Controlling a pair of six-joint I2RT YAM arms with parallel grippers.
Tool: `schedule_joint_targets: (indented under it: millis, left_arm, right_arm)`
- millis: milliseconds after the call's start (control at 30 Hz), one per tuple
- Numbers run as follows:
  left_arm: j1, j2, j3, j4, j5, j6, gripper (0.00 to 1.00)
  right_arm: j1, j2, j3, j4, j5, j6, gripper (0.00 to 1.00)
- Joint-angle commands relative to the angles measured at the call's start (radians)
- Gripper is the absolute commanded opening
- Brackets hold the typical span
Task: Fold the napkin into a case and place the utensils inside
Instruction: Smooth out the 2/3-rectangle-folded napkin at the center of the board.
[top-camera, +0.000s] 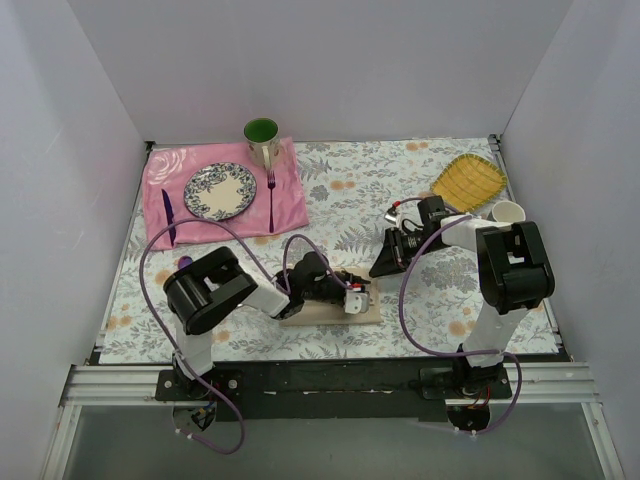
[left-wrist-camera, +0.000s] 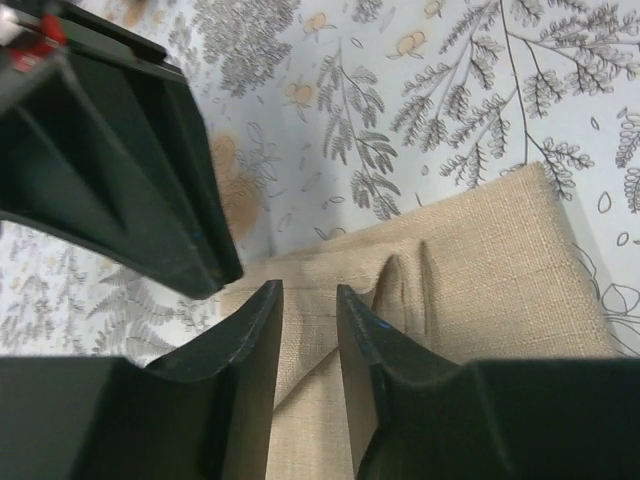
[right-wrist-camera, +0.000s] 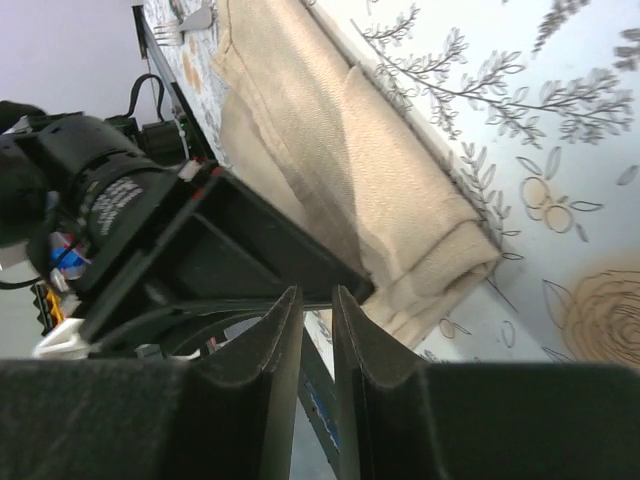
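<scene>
The napkin (top-camera: 322, 315) lies folded as a narrow case at lower centre of the surface, my left tool (left-wrist-camera: 307, 295) slightly parted above it and my right tool (right-wrist-camera: 316, 297) slightly parted and empty, and since only one fork (right-wrist-camera: 190, 20) shows at the case's far end, I judge loading unfinished.

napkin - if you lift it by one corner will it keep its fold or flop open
Probably flops open: the napkin is soft woven cloth, and its folds look rounded, not creased sharp. Likely light, and its coarse weave should grip rather than slip. Pushed, it may bunch up.
</scene>
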Motion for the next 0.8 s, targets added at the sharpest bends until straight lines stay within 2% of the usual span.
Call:
schedule_joint_targets:
  millis: [0, 100, 233, 333, 500, 567, 700, 767]
  left_arm:
    - [0.006, -0.154, -0.005, -0.087, -0.015, -0.062, 0.32]
    - [0.006, -0.249, 0.003, -0.182, 0.002, -0.109, 0.34]
    - [0.009, -0.356, 0.014, -0.473, 0.017, -0.159, 0.37]
    - [0.011, -0.404, -0.007, -0.558, 0.037, -0.182, 0.38]
    - [0.01, -0.368, -0.013, -0.591, 0.027, -0.209, 0.46]
    - [0.011, -0.335, -0.002, -0.592, 0.002, -0.2, 0.44]
    - [0.005, -0.282, 0.009, -0.559, -0.02, -0.194, 0.41]
    - [-0.003, -0.254, 0.007, -0.528, -0.059, -0.159, 0.41]
  right_arm:
    - [-0.015, -0.008, -0.006, 0.004, 0.026, -0.009, 0.27]
    - [-0.015, 0.012, 0.015, -0.016, 0.025, -0.032, 0.27]
    - [-0.015, -0.047, 0.011, -0.047, 0.017, -0.044, 0.28]
    - [-0.017, -0.103, -0.055, -0.03, 0.019, -0.028, 0.3]
    - [-0.017, -0.115, -0.108, -0.005, 0.031, -0.029, 0.3]
    - [-0.017, -0.115, -0.107, -0.024, 0.029, -0.047, 0.28]
    - [-0.018, -0.132, -0.149, -0.029, 0.026, -0.051, 0.18]
    - [-0.017, -0.14, -0.195, -0.006, 0.029, -0.022, 0.18]
